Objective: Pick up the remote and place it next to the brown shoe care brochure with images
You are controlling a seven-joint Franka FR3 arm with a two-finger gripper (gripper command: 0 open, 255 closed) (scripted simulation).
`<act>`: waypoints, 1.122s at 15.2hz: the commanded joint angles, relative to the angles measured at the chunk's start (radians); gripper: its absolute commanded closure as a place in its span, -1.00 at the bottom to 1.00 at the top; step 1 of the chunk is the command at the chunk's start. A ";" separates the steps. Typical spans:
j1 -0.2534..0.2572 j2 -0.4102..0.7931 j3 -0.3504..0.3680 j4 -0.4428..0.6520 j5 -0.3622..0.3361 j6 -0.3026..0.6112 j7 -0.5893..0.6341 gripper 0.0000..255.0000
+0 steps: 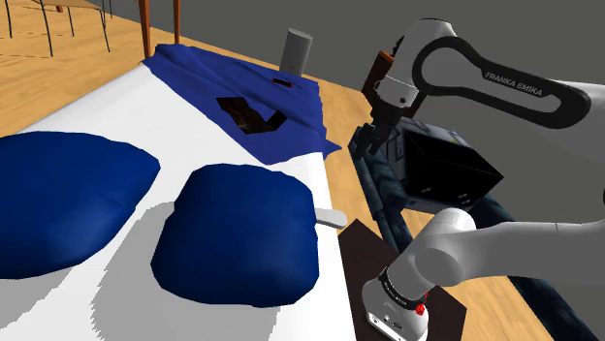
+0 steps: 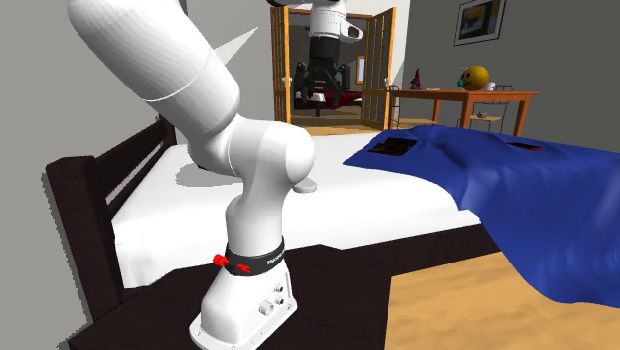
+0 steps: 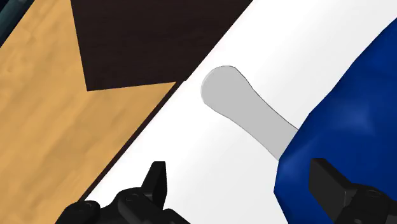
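My gripper (image 3: pixel 242 191) was released. In the wrist view my two black fingers (image 3: pixel 156 181) stood wide apart and held nothing. I hung above the side of the bed (image 3: pixel 191 146) and looked down on its white sheet.

The remote (image 3: pixel 245 108) was drawn plain grey, with a flat and long shape. It lay on the sheet near the edge of the bed. Its rounded end was free and pointed toward that edge, and its other end was hidden under a blue pillow (image 3: pixel 343 114). In the wrist view the remote lay ahead of my fingers, in line with the gap between them, and they did not touch it. Beside the bed I saw a wooden floor (image 3: pixel 51 114) and a dark brown surface (image 3: pixel 153 38).

In the shoulder view the remote (image 1: pixel 330 217) stuck out from under the pillow (image 1: pixel 242 232) toward that view's right. The brochure (image 1: pixel 250 114) was a dark brown sheet that lay on a blue blanket (image 1: pixel 223 73) at the far end of the bed, well apart from the remote. I could not make out its images.

In the second exterior view my gripper (image 2: pixel 320 101) pointed down, high over the white sheet, and the brochure (image 2: pixel 389 147) lay on the blanket (image 2: pixel 517 189) to that view's right of me.
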 commanded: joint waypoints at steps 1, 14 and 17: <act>0.000 0.000 0.000 0.000 0.000 0.000 0.000 -1.00; 0.230 0.109 0.032 -0.343 -0.062 0.497 -0.404 -1.00; 0.271 0.155 0.037 -0.396 -0.078 0.608 -0.474 -1.00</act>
